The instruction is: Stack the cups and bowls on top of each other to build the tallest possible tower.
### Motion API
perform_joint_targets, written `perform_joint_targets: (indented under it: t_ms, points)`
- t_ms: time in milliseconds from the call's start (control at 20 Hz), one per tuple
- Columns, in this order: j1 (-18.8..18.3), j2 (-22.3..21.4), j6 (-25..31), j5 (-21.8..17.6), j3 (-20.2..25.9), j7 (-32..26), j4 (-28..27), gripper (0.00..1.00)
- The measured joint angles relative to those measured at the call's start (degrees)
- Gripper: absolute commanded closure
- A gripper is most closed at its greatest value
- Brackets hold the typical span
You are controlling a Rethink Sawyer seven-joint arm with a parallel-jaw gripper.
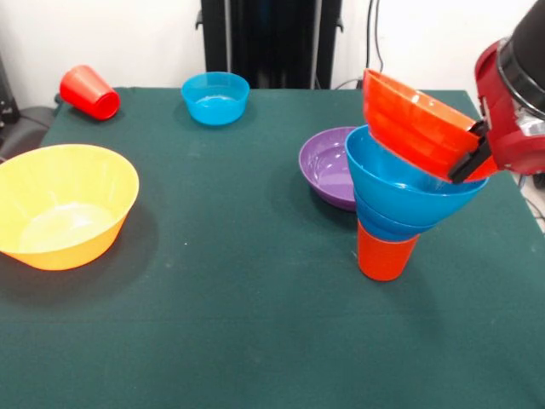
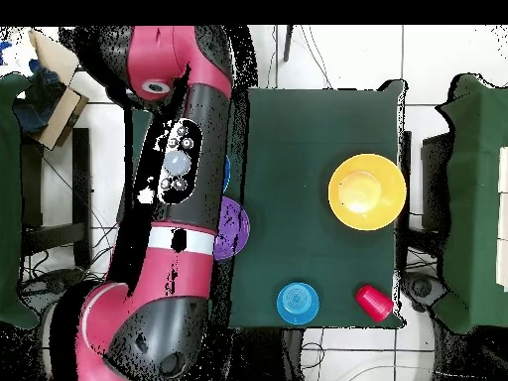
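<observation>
Jaws: clamped on the orange-red bowl's rim | orange-red bowl: held tilted over the tower, likely for nesting | tower: blue bowls on an orange cup, beside the purple bowl on the table.

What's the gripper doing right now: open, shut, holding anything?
Gripper: shut on the rim of the orange-red bowl, which sits tilted on top of the tower.
</observation>
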Motion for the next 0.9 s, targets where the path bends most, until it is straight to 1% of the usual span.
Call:
perform_joint_targets:
  t_ms: [250,550,900]
  points:
    - [0.47,-2.12,-4.48,-0.21,0.55,0.00,4.77,1.00]
    - [0.66,-4.67,-6.65,-0.38,1.87,0.00,9.53,1.00]
    - [0.66,-6.57,-8.62,-0.57,4.14,0.00,12.36,1.00]
